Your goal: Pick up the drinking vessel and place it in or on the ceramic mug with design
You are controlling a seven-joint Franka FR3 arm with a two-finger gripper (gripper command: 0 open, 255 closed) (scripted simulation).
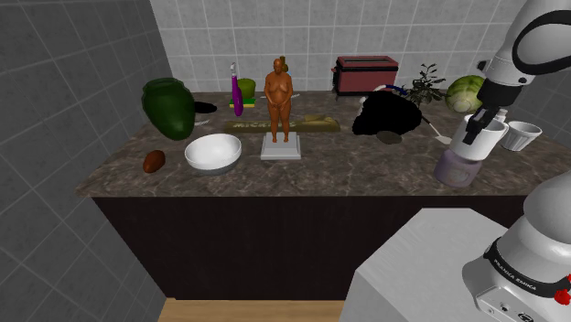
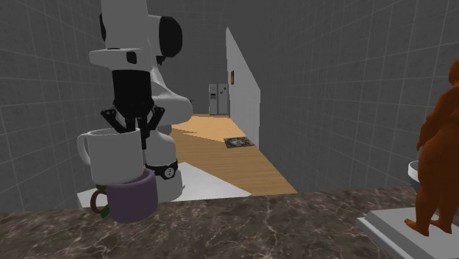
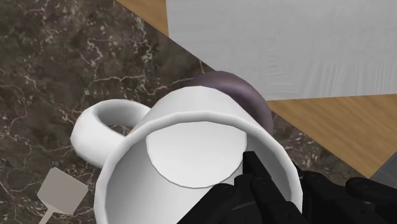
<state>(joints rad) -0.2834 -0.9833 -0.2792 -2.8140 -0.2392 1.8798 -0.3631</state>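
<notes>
White and plain, the handled drinking mug (image 2: 110, 153) hangs upright in the all-black two-finger gripper (image 2: 133, 125). The gripper is closed narrowly over the mug's wall, with one of the fingers (image 3: 256, 170) inside the bowl and the other outside it. Directly beneath stands the squat dull-purple mug with a brownish handle (image 2: 134, 196), on the dark marbled countertop (image 2: 257, 221) at its right end in the shoulder view, near the robot's stand. The coming move turns on the vertical stack. The white mug's long axis is upright and its base meets the purple rim, but it sits off-centre, toward the second exterior view's left. That side-on view shows the seam between the two mugs, though I cannot tell whether the base rests on the rim or hovers just above it. The wrist view looks down into the white bowl and shows the purple mug bulging out beyond its far side, confirming the offset. The shoulder view adds a small white cup (image 1: 523, 134) just beside the pair. Letting go here could, I judge, tip the mug.
</notes>
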